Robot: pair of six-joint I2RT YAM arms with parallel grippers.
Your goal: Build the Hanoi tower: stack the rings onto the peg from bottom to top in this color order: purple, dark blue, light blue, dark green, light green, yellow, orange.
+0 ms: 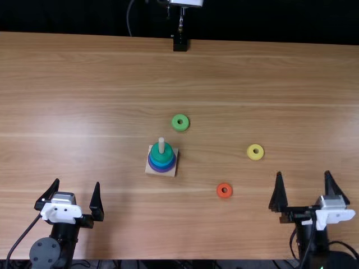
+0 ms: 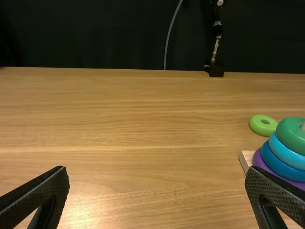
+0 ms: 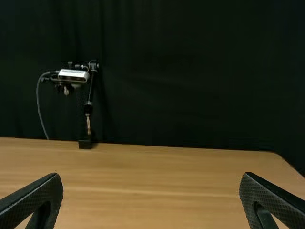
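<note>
My left gripper (image 1: pixel 78 193) stands open near the table's front edge, left of the tower; my right gripper (image 1: pixel 304 188) is open at the front right. The wooden base (image 1: pixel 150 170) carries a peg (image 1: pixel 161 145) holding purple (image 1: pixel 162 170), dark blue, light blue (image 1: pixel 161 162) and dark green (image 1: pixel 161 153) rings, bottom to top. Loose and flat lie the light green ring (image 1: pixel 180 128), yellow ring (image 1: pixel 255 157) and orange ring (image 1: pixel 224 196). In the left wrist view, the left gripper (image 2: pixel 157 174) is apart from the dark green ring (image 2: pixel 291 135). The right gripper (image 3: pixel 150 179) holds nothing.
The light brown table (image 1: pixel 84 84) extends around the rings. At its far edge stands a black camera mount (image 1: pixel 180 42) with a cable, before a dark curtain (image 3: pixel 190 71).
</note>
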